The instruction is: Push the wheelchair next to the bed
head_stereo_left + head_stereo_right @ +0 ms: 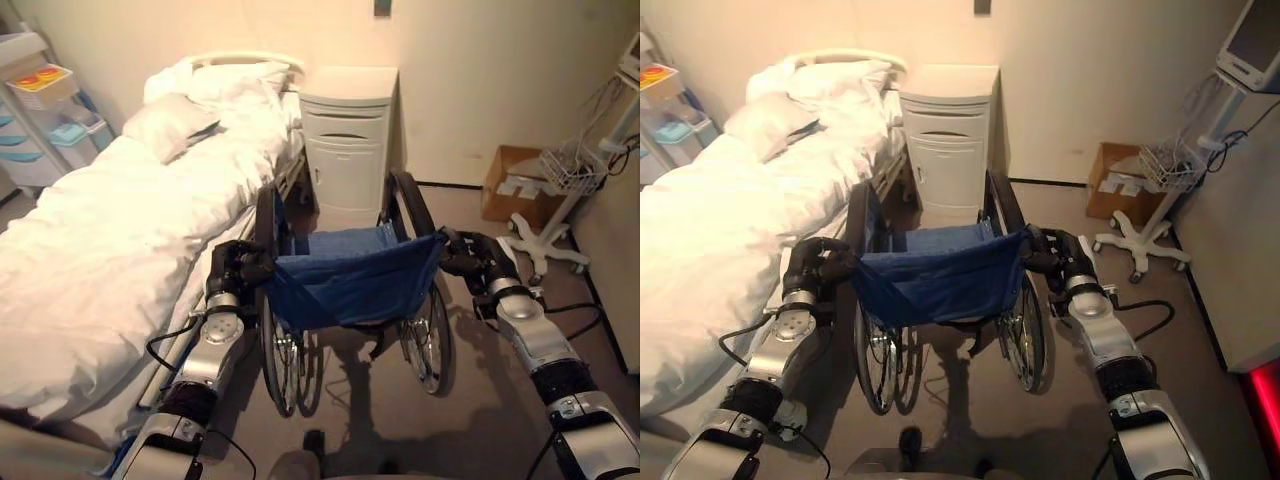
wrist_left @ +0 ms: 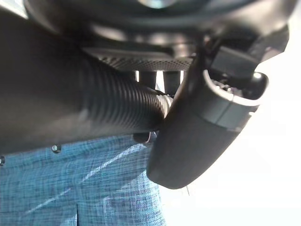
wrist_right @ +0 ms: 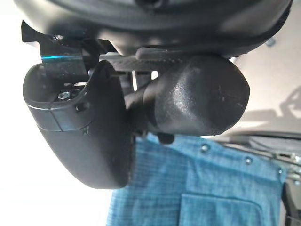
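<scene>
Bed (image 1: 90, 250) w/ white sheets runs along robot's left, pillows (image 1: 170, 125) up at the head by the wall. Wheelchair (image 1: 345, 275), blue cloth seat, sits right beside bed's edge, its front toward a white bedside cabinet (image 1: 348, 140). Cardboard box (image 1: 510, 185) & a wheeled stand (image 1: 545, 240) off to the right. Left hand (image 1: 232, 268) clenched round wheelchair's left push handle (image 2: 94, 108); right hand (image 1: 468, 255) wrapped round the right grip (image 3: 197, 96)
</scene>
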Controlling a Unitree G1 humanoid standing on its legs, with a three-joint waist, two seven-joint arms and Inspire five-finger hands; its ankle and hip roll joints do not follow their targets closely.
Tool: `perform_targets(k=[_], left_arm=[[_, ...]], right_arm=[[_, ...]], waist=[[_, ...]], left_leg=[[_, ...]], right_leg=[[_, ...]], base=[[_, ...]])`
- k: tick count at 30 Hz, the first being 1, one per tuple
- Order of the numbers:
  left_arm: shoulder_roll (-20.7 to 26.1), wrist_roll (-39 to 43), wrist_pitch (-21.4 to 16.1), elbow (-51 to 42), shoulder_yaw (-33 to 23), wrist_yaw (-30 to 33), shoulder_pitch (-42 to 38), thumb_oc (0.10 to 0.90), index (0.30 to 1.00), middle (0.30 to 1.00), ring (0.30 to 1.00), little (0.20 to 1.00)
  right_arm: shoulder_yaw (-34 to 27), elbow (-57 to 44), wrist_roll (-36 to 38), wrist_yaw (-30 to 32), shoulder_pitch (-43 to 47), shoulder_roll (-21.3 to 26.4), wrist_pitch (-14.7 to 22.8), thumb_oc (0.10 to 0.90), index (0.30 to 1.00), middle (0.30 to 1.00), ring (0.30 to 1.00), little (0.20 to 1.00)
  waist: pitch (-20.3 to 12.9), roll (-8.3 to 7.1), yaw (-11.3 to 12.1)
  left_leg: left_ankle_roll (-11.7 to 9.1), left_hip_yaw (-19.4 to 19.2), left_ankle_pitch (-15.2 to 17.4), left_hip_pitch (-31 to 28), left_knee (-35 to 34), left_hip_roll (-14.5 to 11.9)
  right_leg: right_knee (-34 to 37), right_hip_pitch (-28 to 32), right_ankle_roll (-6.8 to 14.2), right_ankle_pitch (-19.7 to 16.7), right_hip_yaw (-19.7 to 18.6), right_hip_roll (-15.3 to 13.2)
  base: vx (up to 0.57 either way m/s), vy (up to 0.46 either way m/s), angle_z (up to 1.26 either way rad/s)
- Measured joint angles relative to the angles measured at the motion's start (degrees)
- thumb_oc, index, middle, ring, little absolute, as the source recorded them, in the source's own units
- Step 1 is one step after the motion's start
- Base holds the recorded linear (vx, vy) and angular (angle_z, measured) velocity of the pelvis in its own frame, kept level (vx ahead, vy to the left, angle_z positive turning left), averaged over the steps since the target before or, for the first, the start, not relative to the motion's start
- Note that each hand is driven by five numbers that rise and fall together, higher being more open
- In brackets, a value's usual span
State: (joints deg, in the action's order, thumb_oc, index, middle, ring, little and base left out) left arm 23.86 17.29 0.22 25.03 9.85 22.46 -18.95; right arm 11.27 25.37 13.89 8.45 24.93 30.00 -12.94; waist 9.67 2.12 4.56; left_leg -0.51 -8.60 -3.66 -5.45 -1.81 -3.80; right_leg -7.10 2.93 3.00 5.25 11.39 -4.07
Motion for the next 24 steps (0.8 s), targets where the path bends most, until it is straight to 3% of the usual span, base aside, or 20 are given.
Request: perform_targets(k=[1, 3, 5, 8, 11, 12, 13, 15, 17, 18, 19, 20, 21, 22, 23, 24], left_arm=[[1.3, -0.8, 0.1, 0.0, -0.2, -0.6, -0.5, 0.4, 0.3, 0.3, 0.3, 0.3], [2.0, -1.0, 0.7, 0.8, -0.2, -1.6, -2.1, 0.4, 0.3, 0.3, 0.3, 0.3], [2.5, -1.1, 0.8, 1.4, -0.1, -2.1, -3.1, 0.4, 0.3, 0.3, 0.3, 0.3], [2.8, -1.4, 0.7, 1.9, -0.1, -2.8, -2.9, 0.4, 0.3, 0.3, 0.3, 0.3], [3.8, -1.6, 0.5, 1.9, -0.3, -3.4, -2.8, 0.4, 0.3, 0.3, 0.3, 0.3], [3.7, -1.6, 0.5, 2.3, -0.5, -3.7, -2.9, 0.4, 0.3, 0.3, 0.3, 0.3], [3.7, -1.6, 0.5, 3.1, -0.5, -4.2, -2.9, 0.4, 0.3, 0.3, 0.3, 0.3], [3.8, -1.5, 0.5, 4.1, -0.4, -5.1, -2.7, 0.4, 0.3, 0.3, 0.3, 0.3], [3.7, -1.5, 0.6, 4.2, -0.1, -5.3, -2.1, 0.4, 0.3, 0.3, 0.3, 0.3], [3.1, -1.3, 0.7, 4.3, 0.0, -5.0, -2.0, 0.4, 0.3, 0.3, 0.3, 0.3], [2.6, -1.3, 0.7, 4.2, 0.0, -4.7, -2.0, 0.4, 0.3, 0.3, 0.3, 0.3], [2.2, -1.2, 0.6, 4.2, 0.0, -4.2, -1.9, 0.4, 0.3, 0.3, 0.3, 0.3], [1.7, -1.2, 0.6, 4.2, -0.2, -4.1, -1.8, 0.4, 0.3, 0.3, 0.3, 0.3], [1.5, -1.1, 0.9, 4.3, 0.9, -3.5, -1.9, 0.4, 0.3, 0.3, 0.3, 0.3], [1.7, -0.7, 0.6, 4.8, 1.2, -3.2, -2.3, 0.4, 0.3, 0.3, 0.3, 0.3], [1.4, -0.7, 0.6, 5.5, 1.6, -2.6, -2.6, 0.4, 0.3, 0.3, 0.3, 0.3]], right_arm=[[-0.3, 0.7, 0.0, 0.0, 0.1, -1.4, 0.1, 0.4, 0.3, 0.3, 0.3, 0.3], [-1.3, 0.1, 0.0, 0.4, -0.6, -2.1, 0.5, 0.4, 0.3, 0.3, 0.3, 0.3], [-1.8, -1.1, 0.0, 1.1, -1.0, -2.6, 0.7, 0.4, 0.3, 0.3, 0.3, 0.3], [-1.8, -1.0, 0.0, 1.5, -2.5, -3.4, 0.8, 0.4, 0.3, 0.3, 0.3, 0.3], [-1.7, -2.3, 0.1, 1.7, -3.4, -3.7, 0.8, 0.4, 0.3, 0.3, 0.3, 0.3], [-1.6, -2.6, 0.1, 1.8, -3.4, -3.7, 0.8, 0.4, 0.3, 0.3, 0.3, 0.3], [-1.6, -2.9, 0.1, 1.8, -3.8, -3.9, 0.5, 0.4, 0.3, 0.3, 0.3, 0.3], [-1.6, -4.1, 0.1, 2.2, -5.6, -4.1, 0.1, 0.4, 0.3, 0.3, 0.3, 0.3], [-1.7, -5.3, 0.1, 2.5, -6.6, -4.1, -0.9, 0.4, 0.3, 0.3, 0.3, 0.3], [-1.7, -5.4, 0.1, 2.5, -6.7, -3.5, -1.0, 0.4, 0.3, 0.3, 0.3, 0.3], [-1.7, -5.3, 0.1, 2.5, -6.3, -3.2, -1.1, 0.4, 0.3, 0.3, 0.3, 0.3], [-1.5, -4.8, 0.1, 2.2, -5.7, -2.8, -1.1, 0.4, 0.3, 0.3, 0.3, 0.3], [-1.4, -4.8, 0.1, 2.0, -4.9, -2.3, -1.1, 0.4, 0.3, 0.3, 0.3, 0.3], [-1.1, -4.6, 0.1, 1.9, -5.1, -1.4, -1.4, 0.4, 0.3, 0.3, 0.3, 0.3], [-0.9, -3.1, 0.2, 1.3, -4.8, -1.5, -1.2, 0.4, 0.3, 0.3, 0.3, 0.3], [-0.8, -1.7, 0.2, 1.3, -4.4, -1.9, -0.9, 0.4, 0.3, 0.3, 0.3, 0.3]], waist=[[-0.2, -1.42, 0.0], [-0.4, -2.0, -0.5], [-0.4, -1.81, -0.8], [-0.2, -1.53, -2.1], [-0.3, -1.59, -3.2], [-0.3, -1.68, -3.8], [-0.5, -2.26, -4.9], [-1.3, -4.03, -6.7], [-2.3, -5.55, -6.9], [-2.6, -5.47, -7.1], [-2.9, -5.43, -6.8], [-3.0, -4.13, -6.4], [-2.9, -2.82, -6.3], [-3.6, -2.83, -7.4], [-3.5, -5.36, -7.5], [-3.5, -5.36, -7.5]], left_leg=[[0.9, -0.6, 1.3, -0.1, 0.6, 1.5], [2.1, -1.5, 1.7, -0.4, 0.2, 2.2], [3.3, -2.9, 2.4, -1.3, 0.0, 2.9], [4.1, -2.7, 3.6, -4.3, -1.1, 3.6], [5.1, -1.0, 5.3, -5.0, -1.3, 3.9], [5.1, -0.8, 5.6, -5.6, -1.4, 4.2], [5.1, 0.3, 5.7, -6.8, -1.9, 5.1], [4.9, 1.4, 6.7, -8.4, -2.4, 6.6], [3.7, -0.8, 9.1, -9.2, -0.8, 7.1], [2.5, -1.2, 11.4, -9.2, 1.5, 6.8], [2.3, -1.2, 12.1, -9.2, 2.3, 6.3], [2.1, -1.1, 13.6, -8.2, 4.5, 5.1], [1.7, -1.4, 14.4, -7.7, 5.6, 3.6], [-0.6, -0.9, 16.5, -5.8, 12.5, 2.3], [-2.2, -2.0, 17.3, -2.0, 22.4, 3.1], [-2.7, -1.9, 17.0, 2.3, 30.4, 2.0]], right_leg=[[-2.9, -0.8, 1.2, 0.7, 0.3, -1.7], [-9.1, -3.9, 2.2, 1.4, 0.6, -3.0], [-16.8, -7.6, 2.2, 1.4, 0.7, -4.7], [-22.0, -9.5, 2.4, 1.8, 1.2, -5.9], [-17.7, -13.8, 3.0, 1.3, -0.6, -4.5], [-12.7, -15.4, 4.7, 0.2, -1.1, -4.1], [-7.7, -16.2, 6.5, -1.2, -1.5, -4.1], [-3.3, -17.0, 7.4, -1.7, -0.8, -5.2], [-5.6, -17.3, 6.7, -1.3, 3.7, -6.1], [-6.7, -17.2, 5.3, -2.7, 3.0, -5.8], [-7.2, -17.4, 5.3, -2.7, 3.3, -5.6], [-7.7, -17.1, 4.7, -3.2, 3.0, -4.7], [-10.4, -17.7, 2.4, -2.8, 2.8, -3.7], [-16.4, -17.2, -0.9, 0.2, 1.9, -3.1], [-14.0, -14.9, -3.1, -0.7, 1.4, -3.6], [-11.6, -13.6, -3.4, -1.5, 0.5, -3.2]], base=[[0.25, 0.205, -0.28], [0.26, 0.176, -0.22], [0.23, 0.079, -0.19], [0.33, -0.007, -0.06], [0.39, -0.07, 0.02], [0.31, -0.048, 0.33], [0.32, -0.052, 0.51], [0.26, -0.058, 0.71], [0.26, -0.084, 0.5], [0.29, -0.096, 0.17], [0.28, -0.104, 0.07], [0.24, -0.099, 0.0], [0.28, -0.111, 0.53], [0.27, -0.059, 0.74], [0.29, -0.014, 0.79], [0.17, 0.024, 0.26]])
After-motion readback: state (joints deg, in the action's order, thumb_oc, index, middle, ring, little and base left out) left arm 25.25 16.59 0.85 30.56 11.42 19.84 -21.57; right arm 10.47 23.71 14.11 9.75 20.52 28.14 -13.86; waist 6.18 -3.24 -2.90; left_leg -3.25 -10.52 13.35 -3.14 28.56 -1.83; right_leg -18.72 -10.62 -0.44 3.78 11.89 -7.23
